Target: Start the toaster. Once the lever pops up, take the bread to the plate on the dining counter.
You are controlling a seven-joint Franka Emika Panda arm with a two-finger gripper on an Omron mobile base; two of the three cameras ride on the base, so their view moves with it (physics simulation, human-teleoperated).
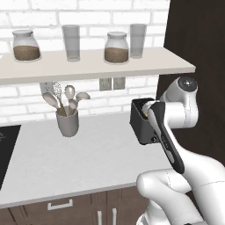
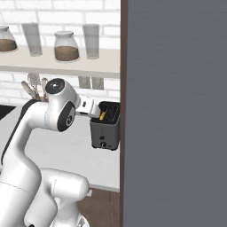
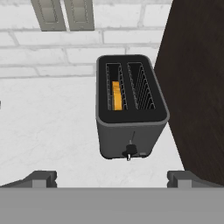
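The dark toaster (image 3: pixel 131 118) stands on the pale grey worktop (image 3: pixel 48 118), close against a tall dark panel. An orange-tan slice of bread (image 3: pixel 116 95) sits low in its left slot, and the right slot holds nothing. A small lever knob (image 3: pixel 129 152) sticks out of the toaster's narrow near face. My gripper (image 3: pixel 112 178) hovers above and just in front of that face, open, fingertips (image 3: pixel 41 178) spread wide with nothing between them. In the base views the toaster (image 1: pixel 139 125) (image 2: pixel 105 131) is partly behind my arm. The plate and the dining counter are out of view.
A tall dark cabinet panel (image 3: pixel 197 87) rises right beside the toaster. A grey utensil holder (image 1: pixel 67 124) stands at the left of the worktop, with a black hob (image 1: pixel 6 149) to its left. Overhead, a shelf (image 1: pixel 88 66) carries jars and glasses. Wall outlets (image 3: pixel 65 13) sit behind the toaster.
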